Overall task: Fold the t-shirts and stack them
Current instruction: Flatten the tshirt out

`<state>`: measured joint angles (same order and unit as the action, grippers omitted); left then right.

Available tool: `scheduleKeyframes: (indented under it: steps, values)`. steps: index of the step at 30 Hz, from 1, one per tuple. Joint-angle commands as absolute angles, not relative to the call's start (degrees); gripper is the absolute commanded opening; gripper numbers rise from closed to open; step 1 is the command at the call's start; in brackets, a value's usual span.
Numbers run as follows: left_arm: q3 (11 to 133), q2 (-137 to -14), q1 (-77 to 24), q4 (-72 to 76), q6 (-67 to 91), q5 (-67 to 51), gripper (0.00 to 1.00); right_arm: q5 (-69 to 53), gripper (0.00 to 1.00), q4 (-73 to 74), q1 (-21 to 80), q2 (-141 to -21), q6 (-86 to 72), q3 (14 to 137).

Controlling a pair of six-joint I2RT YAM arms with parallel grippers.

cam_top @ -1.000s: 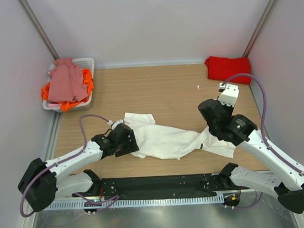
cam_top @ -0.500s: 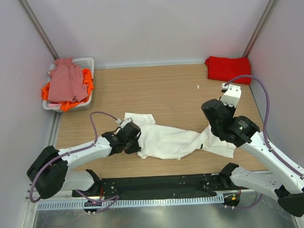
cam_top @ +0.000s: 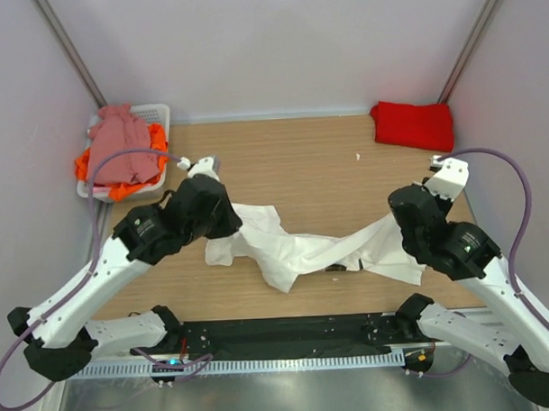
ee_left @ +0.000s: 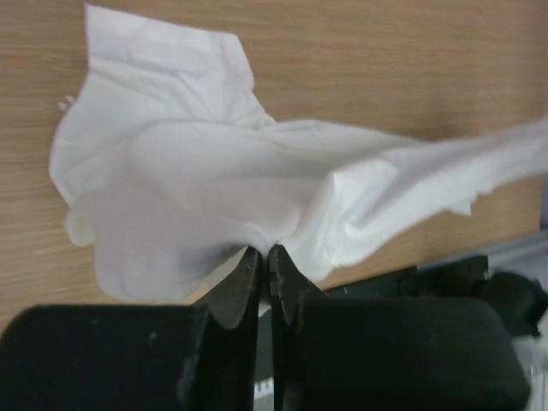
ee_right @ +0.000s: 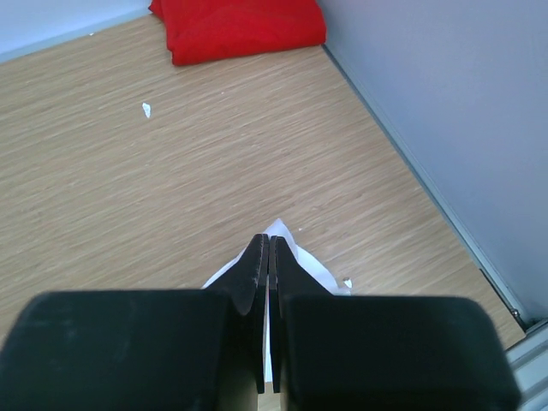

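White cloth spans the near half of the wooden table (cam_top: 291, 160): the white t-shirt (cam_top: 303, 254) is drawn out in a twisted, crumpled band between the two arms, running from left of centre to the right side. The left gripper (ee_left: 265, 261) has its jaws pressed together on a bunch of this shirt, and in the left wrist view the fabric billows out from the black fingertips (ee_left: 244, 278) in loose folds, with one long tail trailing away to the right over the wood. The right gripper (ee_right: 265, 253) is likewise closed tight, the fingers meeting with no gap, and a small corner of white cloth pokes out just beyond their tips (little else of the shirt shows in that view). From above, the middle of the band sags toward the table's front edge, and whether it touches the wood there cannot be told. A red t-shirt (cam_top: 413, 125) lies folded in the far right corner, against the wall and well apart from both arms. In the far left corner stands a white slotted basket (cam_top: 159, 115), holding a pink t-shirt (cam_top: 119, 148) heaped on top of an orange t-shirt (cam_top: 157, 142) that spills over the rim. A tiny white scrap (cam_top: 358, 156) lies on the bare wood near the red t-shirt.
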<state>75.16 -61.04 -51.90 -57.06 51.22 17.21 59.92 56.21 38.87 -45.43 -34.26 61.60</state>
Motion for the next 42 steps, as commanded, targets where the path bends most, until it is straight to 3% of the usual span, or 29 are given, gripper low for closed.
scheduleKeyframes:
  steps: [1, 6, 8, 11, 12, 13, 16, 18, 23, 29, 36, 42]
  values:
    - [79.3, -70.5, -41.2, -59.2, 40.6, 11.1, 0.05, 63.1, 0.01, 52.8, 38.1, -49.3, -32.6, 63.3]
    - [85.2, -91.8, -26.5, -49.7, 36.5, -7.0, 0.01, 56.9, 0.01, 44.6, 32.4, -55.5, -28.0, 62.2]
    - [88.8, -99.6, -23.1, -48.7, 34.7, -9.6, 0.15, 51.1, 0.01, 40.5, 27.5, -58.4, -26.5, 61.2]
    - [97.9, -112.1, -21.7, -52.5, 33.1, -11.4, 0.22, 45.6, 0.01, 36.7, 23.1, -62.2, -25.8, 60.1]
    - [98.6, -113.0, -21.9, -53.2, 33.0, -10.2, 0.24, 44.8, 0.01, 35.6, 22.4, -63.0, -25.5, 59.9]
    - [97.4, -111.9, -22.6, -52.1, 33.0, -9.1, 0.35, 44.1, 0.01, 35.2, 21.4, -64.4, -25.3, 59.2]
    - [90.6, -103.7, -24.0, -50.7, 34.2, -1.3, 0.54, 42.5, 0.01, 33.3, 20.6, -65.7, -25.4, 57.8]
    - [86.5, -98.6, -25.2, -50.8, 34.9, 3.7, 0.56, 41.0, 0.01, 31.9, 20.3, -66.7, -25.8, 57.1]
    - [71.8, -82.6, -32.6, -53.5, 38.6, 17.9, 0.47, 37.4, 0.01, 30.6, 20.3, -69.3, -26.0, 56.9]
    - [55.1, -72.8, -42.6, -46.5, 46.8, 10.2, 0.45, 34.3, 0.01, 27.3, 20.2, -70.7, -27.5, 54.7]
    - [42.4, -74.0, -43.6, -28.7, 49.2, 2.4, 0.4, 32.9, 0.01, 25.2, 20.2, -71.4, -27.8, 51.8]
    - [40.9, -80.5, -43.5, -21.1, 49.6, 0.8, 0.39, 33.7, 0.01, 25.8, 20.2, -70.0, -27.2, 51.8]
